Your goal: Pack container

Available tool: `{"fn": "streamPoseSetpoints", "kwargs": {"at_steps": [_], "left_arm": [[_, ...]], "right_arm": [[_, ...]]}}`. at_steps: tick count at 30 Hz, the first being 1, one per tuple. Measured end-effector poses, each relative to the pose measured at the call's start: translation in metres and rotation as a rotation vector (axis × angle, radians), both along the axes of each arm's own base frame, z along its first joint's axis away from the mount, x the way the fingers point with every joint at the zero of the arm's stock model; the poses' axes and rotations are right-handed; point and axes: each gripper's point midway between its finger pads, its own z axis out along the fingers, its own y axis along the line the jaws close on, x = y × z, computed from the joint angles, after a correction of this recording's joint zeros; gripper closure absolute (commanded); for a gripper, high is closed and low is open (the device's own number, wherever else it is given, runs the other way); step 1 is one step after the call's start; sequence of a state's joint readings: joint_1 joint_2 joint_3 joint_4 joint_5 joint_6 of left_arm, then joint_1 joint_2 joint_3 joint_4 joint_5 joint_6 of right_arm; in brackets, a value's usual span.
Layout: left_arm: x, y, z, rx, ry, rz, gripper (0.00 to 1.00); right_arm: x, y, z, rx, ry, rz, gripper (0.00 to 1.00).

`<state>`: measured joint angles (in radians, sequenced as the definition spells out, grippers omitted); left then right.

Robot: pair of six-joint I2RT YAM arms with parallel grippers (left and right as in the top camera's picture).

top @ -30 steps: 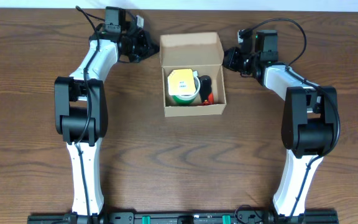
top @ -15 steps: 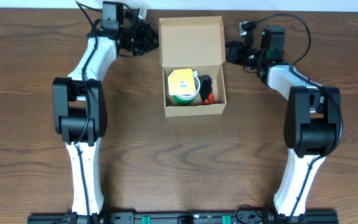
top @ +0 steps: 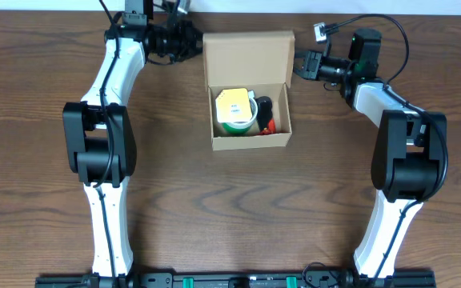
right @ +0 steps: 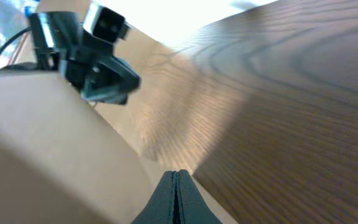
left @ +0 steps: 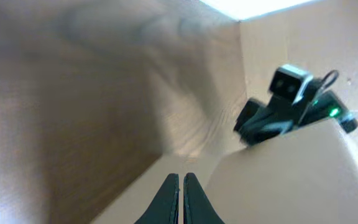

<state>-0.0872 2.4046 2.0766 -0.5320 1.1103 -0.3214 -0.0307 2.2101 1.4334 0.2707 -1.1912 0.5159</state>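
The left hand [top: 189, 42], fingers pinched narrow and empty, meets the left edge of the raised flap [top: 249, 56] of the tan-brown cardboard box [top: 250, 142]. The box sits mid-worktop [top: 214, 200], opening upward, hinge farthest away. It holds a green-and-white round roll [top: 234, 112] with a yellow squarish item on top and small black [top: 264, 106] and red [top: 269, 125] items, seen only from overhead. The right hand [top: 301, 66], equally narrow, meets the flap's right edge.

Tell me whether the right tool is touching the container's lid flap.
Cannot tell. Overhead, the right tool sits at the lid flap edge with no clear gap; its wrist view is too blurred.
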Motion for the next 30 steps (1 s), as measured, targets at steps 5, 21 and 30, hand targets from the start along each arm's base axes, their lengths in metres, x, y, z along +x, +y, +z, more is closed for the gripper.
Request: {"fn": "streamPoseSetpoints", "kwargs": {"at_steps": [5,21,30], "left_arm": [[-0.026,0.004,-0.011,0.083,0.056,-0.04,0.95],[-0.125,0.004,0.049,0.483,-0.068,-0.251,0.94],[-0.168,-0.012,0.056,0.682,-0.139,-0.377,0.94]], "right_arm": [[-0.006,0.002,0.005,0.006,0.018,0.023,0.98],[-0.087,-0.01,0.034,-0.393,0.142,-0.014,0.99],[-0.133,-0.02,0.076,-0.701,0.019,-0.048,0.99]]}}
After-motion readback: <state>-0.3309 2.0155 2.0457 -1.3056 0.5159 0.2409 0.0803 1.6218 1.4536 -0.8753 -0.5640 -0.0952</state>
